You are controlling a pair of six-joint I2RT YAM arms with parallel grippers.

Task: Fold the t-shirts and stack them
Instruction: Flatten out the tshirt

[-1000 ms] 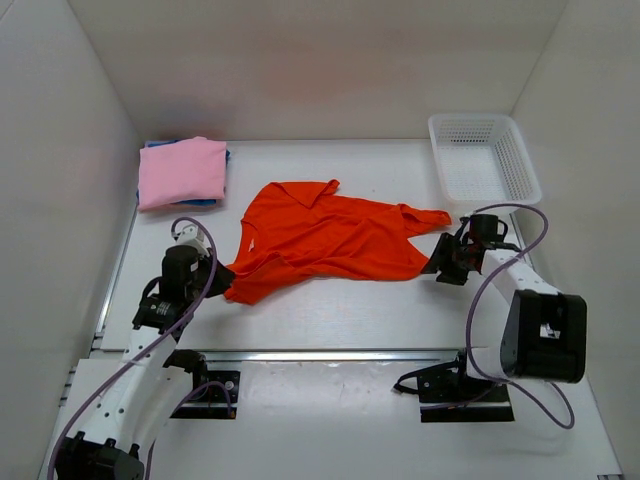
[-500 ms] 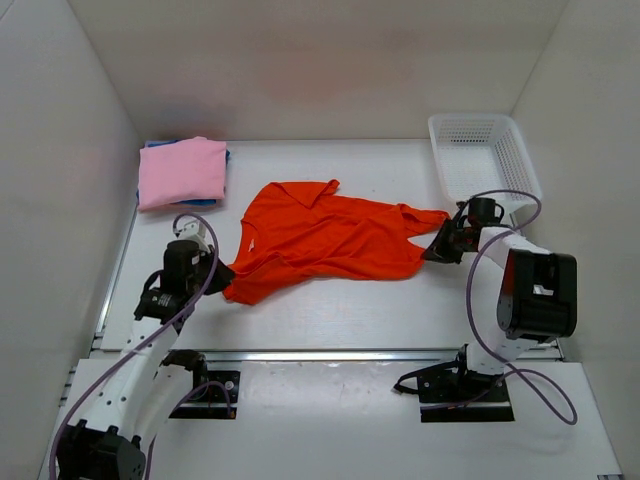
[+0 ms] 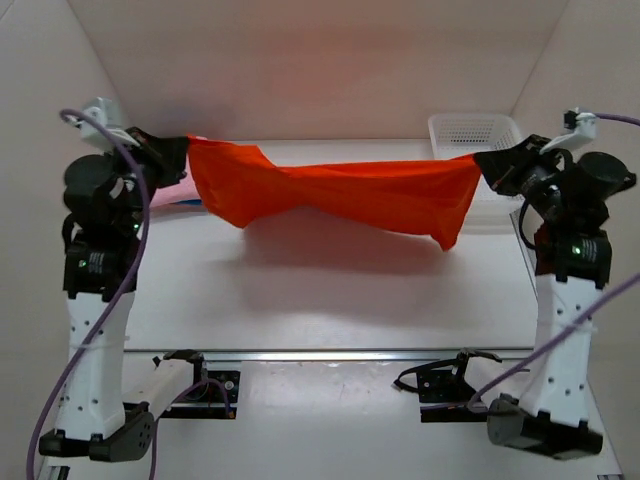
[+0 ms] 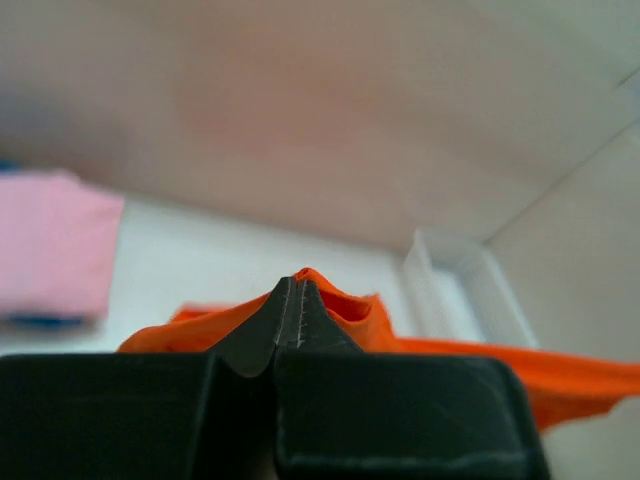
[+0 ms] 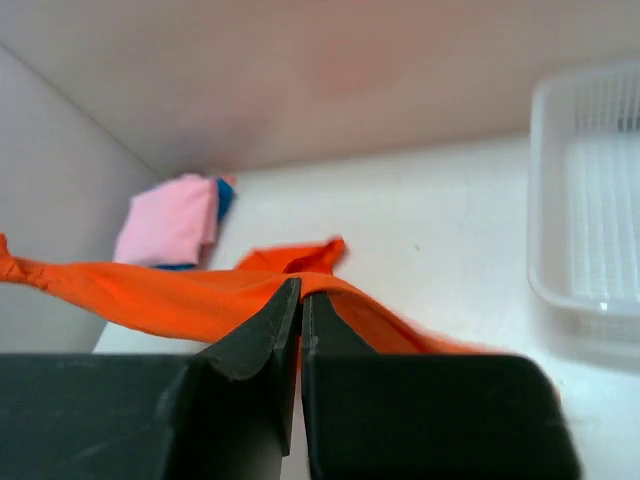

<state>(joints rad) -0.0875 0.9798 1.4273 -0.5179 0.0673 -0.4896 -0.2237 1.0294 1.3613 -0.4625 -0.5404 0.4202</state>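
Right now you are holding the orange-red t-shirt stretched in the air between both arms, left gripper and right gripper each clamped tight on an edge, probably spreading it for folding. The pink t-shirt is lying folded at the back left.

1 white mesh basket, seemingly plastic, far-right table corner

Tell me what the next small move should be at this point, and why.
Probably keep raising both arms and pull them further apart, so the orange t-shirt stretches out in the air. The left tool and right tool are each shut on an opposite end, and the cloth hangs between them above the table, twisted and sagging, not flat enough to fold.
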